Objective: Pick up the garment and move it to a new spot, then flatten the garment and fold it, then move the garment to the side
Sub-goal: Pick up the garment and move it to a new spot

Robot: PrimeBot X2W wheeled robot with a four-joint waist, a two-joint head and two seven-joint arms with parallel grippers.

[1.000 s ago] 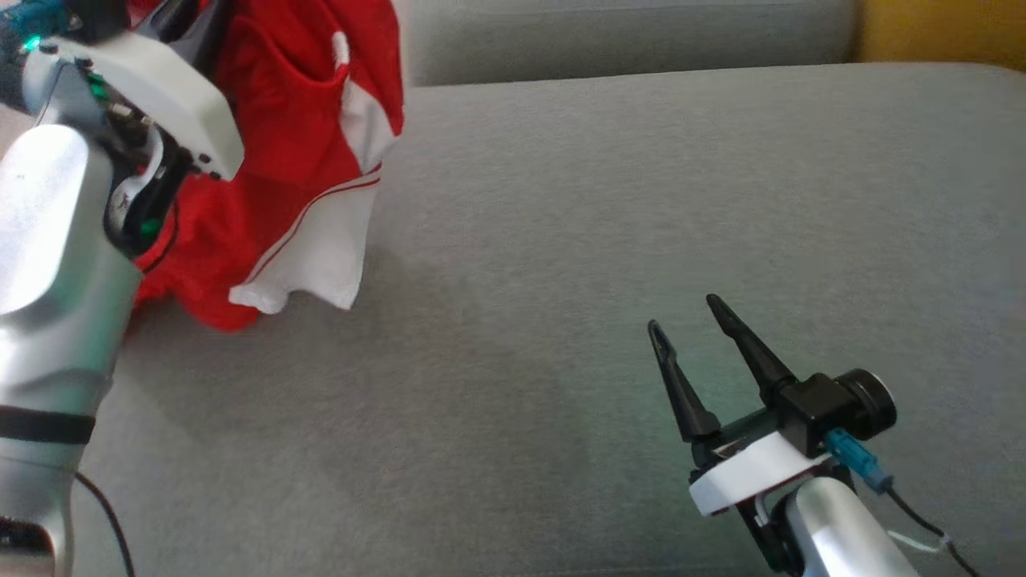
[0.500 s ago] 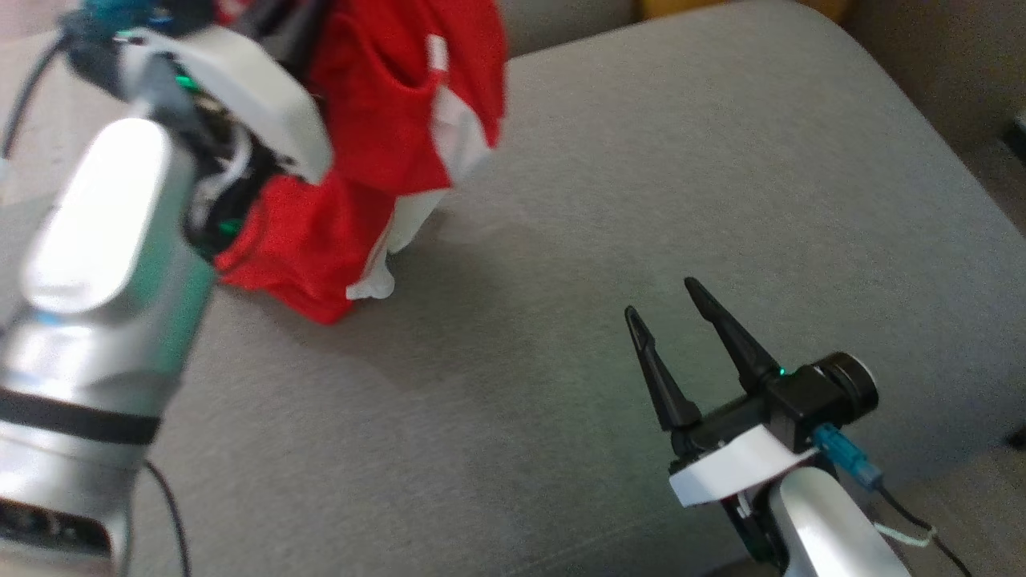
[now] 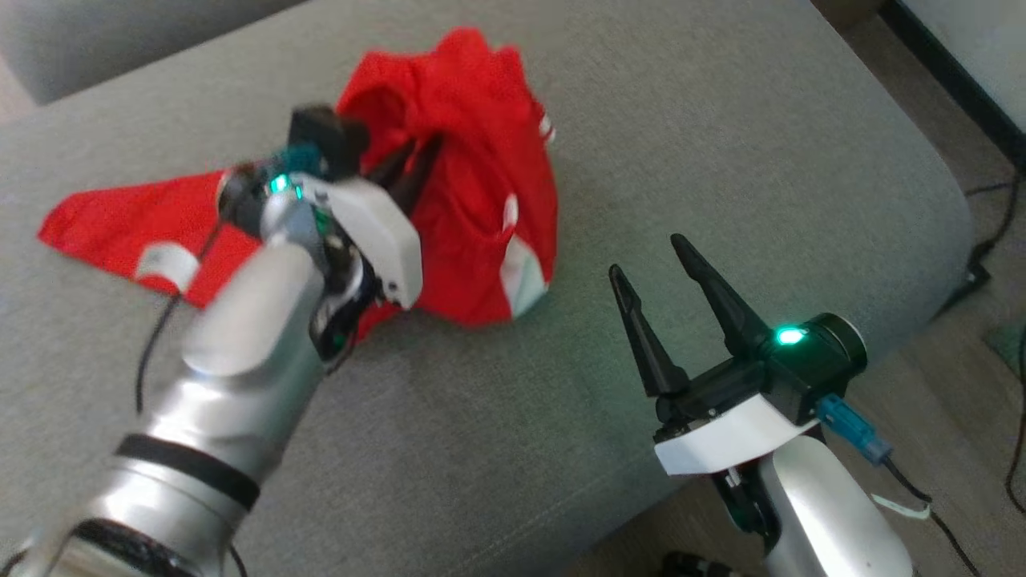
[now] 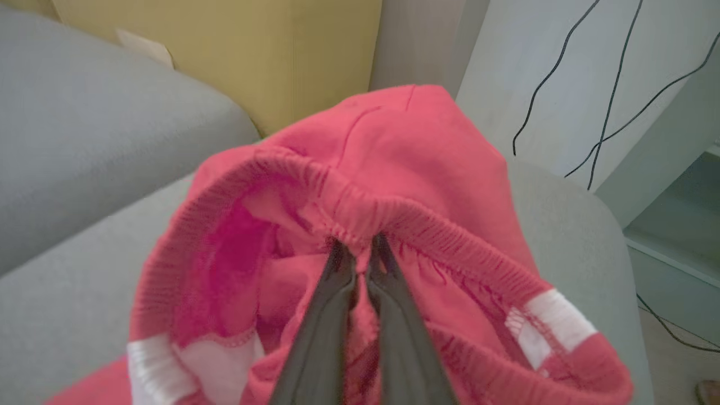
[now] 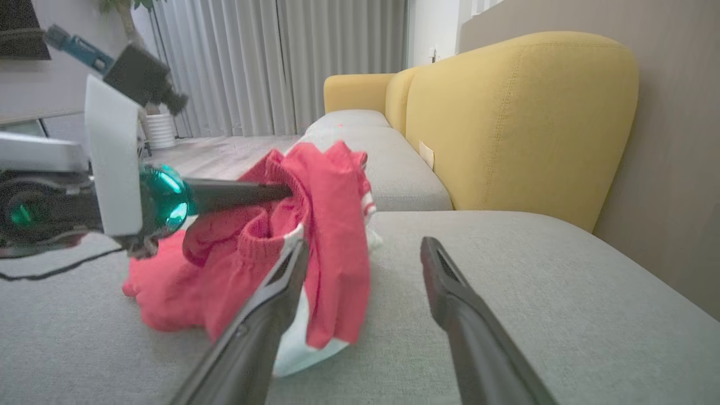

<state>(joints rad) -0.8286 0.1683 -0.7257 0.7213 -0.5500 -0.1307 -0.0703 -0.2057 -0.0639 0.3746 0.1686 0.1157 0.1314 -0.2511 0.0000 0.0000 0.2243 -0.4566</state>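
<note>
Left wrist view: our L gripper clamps the red-and-white fabric garment by its waistband, half-lifted near the middle of the grey sofa cushion; R gripper apart, empty. We reckon step 1, relocating; next: lower, release.

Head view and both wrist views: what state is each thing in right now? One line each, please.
garment: crumpled, unfolded, waistband lifted, the rest lying on the seat.
left gripper: shut on the garment's waistband.
right gripper: open, empty, apart from the garment.
</note>
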